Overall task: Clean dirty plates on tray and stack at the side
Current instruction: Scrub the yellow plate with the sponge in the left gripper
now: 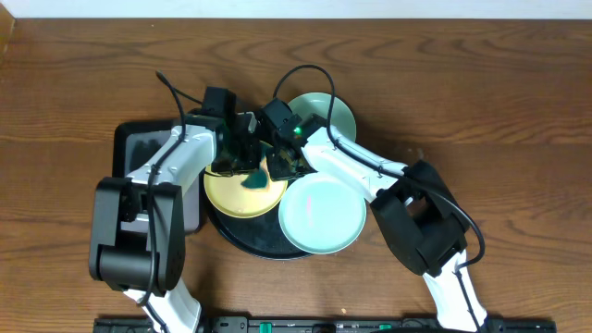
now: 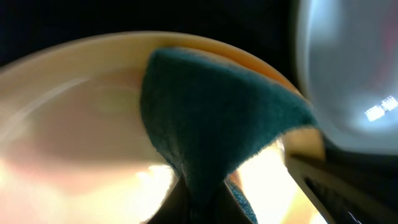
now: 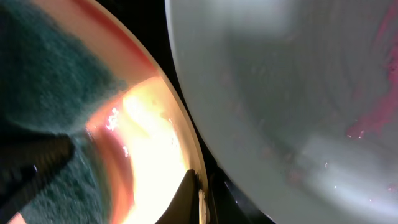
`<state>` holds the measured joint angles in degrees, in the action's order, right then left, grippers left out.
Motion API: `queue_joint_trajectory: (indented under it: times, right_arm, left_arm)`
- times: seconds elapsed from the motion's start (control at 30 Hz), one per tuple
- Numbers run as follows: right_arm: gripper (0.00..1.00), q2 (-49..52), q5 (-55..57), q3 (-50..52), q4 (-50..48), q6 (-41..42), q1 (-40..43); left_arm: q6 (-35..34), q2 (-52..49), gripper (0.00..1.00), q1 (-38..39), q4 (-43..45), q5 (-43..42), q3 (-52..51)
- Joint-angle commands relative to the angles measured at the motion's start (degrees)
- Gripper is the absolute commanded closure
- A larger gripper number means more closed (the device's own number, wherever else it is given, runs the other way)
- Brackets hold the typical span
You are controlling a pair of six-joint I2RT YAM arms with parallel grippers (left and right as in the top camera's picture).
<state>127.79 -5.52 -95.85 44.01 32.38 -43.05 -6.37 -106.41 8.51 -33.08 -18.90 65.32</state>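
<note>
Plates [image 1: 322, 215] are partly done: one blue plate [image 1: 319, 113] sits off the tray [image 1: 242, 242], the left hand [image 1: 242, 165] pinches a sponge [image 1: 252, 180] on the yellow plate [image 1: 231, 198], a smeared blue plate [image 3: 280, 93] waits, and I cannot tell the right hand's [image 1: 282, 161] grip.

Seen from overhead, a brown wood-grain bench [image 1: 481, 92] is shown. A round black tray [image 1: 242, 236] is set near its front middle. A smaller black rectangular tray [image 1: 139, 148] is placed just beside it on the left, and a mint-blue plate [image 1: 340, 116] is laid behind it.
</note>
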Motion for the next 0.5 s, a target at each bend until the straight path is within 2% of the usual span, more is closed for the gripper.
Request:
queue_joint_trajectory:
  times: [0.0,0.07,0.13,0.3,0.4,0.47]
  right_arm:
    - [0.97,2.56,0.98,0.33,0.55,-1.38,-0.02]
    - [0.97,2.56,0.98,0.33,0.57,-1.38,-0.02]
    - [0.97,2.56,0.98,0.33,0.57,-1.38,-0.02]
    - [0.96,2.56,0.98,0.33,0.57,-1.38,-0.02]
    - [0.96,2.56,0.98,0.33,0.57,-1.38,-0.02]
    - [0.96,2.56,0.98,0.33,0.57,-1.38,-0.02]
  left_arm:
    - [-11.19,-0.98,0.93,-0.44,0.02,22.60,-0.26]
    - [-15.63,-0.98,0.93,-0.44,-2.47,29.16,-0.26]
    - [-18.03,-0.98,0.93,-0.44,-5.84,32.11,-0.26]
    - [-17.90,-0.98,0.93,-0.33,-12.15,30.82,-0.26]
    - [-12.33,-0.98,0.93,-0.33,-14.21,23.50,-0.26]
    - [-3.54,-0.98,0.93,-0.33,-14.91,12.22,-0.26]
